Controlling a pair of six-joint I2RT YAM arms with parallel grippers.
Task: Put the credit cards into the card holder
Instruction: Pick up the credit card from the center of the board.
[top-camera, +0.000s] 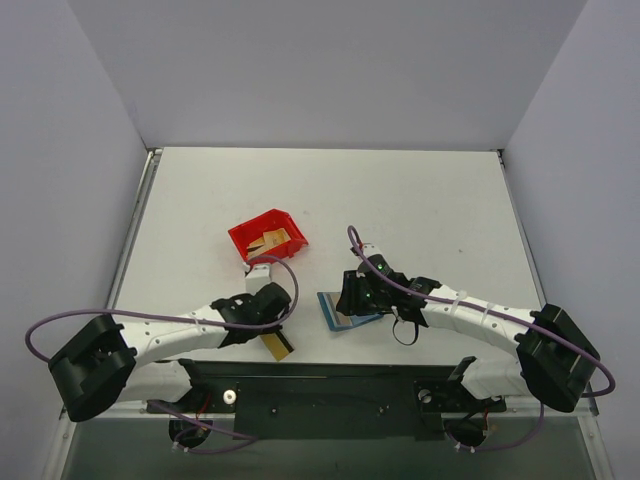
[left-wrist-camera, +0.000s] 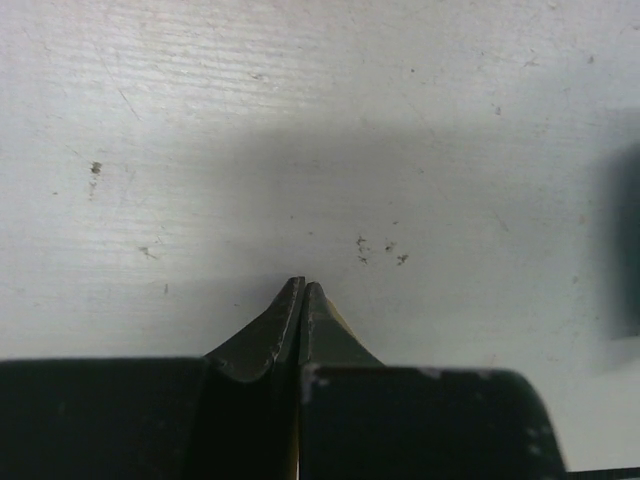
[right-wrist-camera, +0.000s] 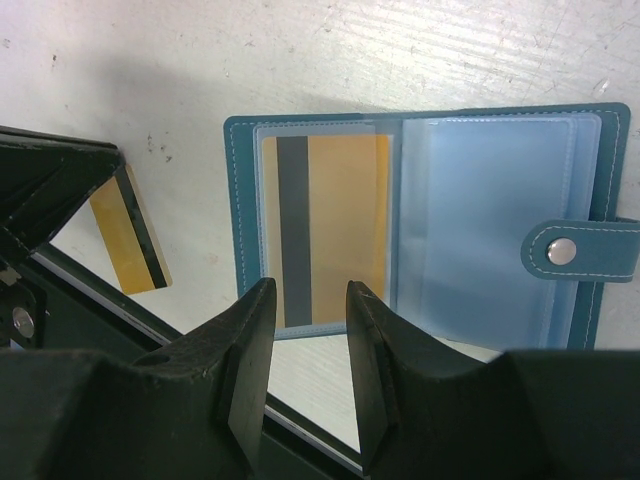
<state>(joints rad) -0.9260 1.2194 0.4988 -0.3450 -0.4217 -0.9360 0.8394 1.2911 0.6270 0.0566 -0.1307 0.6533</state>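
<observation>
White worktop (top-camera: 420, 200): left hand (left-wrist-camera: 302, 286) pinching gold card (top-camera: 277, 345) (lower centre, overhead view); right hand (right-wrist-camera: 305, 296) spread above open wallet (right-wrist-camera: 500, 200), second card (right-wrist-camera: 335, 230) in sleeve.

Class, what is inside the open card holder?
In the card holder, the left sleeve holds one gold credit card; the right sleeve looks empty. Anything beneath them is hidden.

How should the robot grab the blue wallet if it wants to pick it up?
Probably by the snap tab. The card holder lies open and flat on the table, so there is little to pinch from above. The tab sticks out past one short edge, so it is best to come in low from that side and close on it.
</observation>
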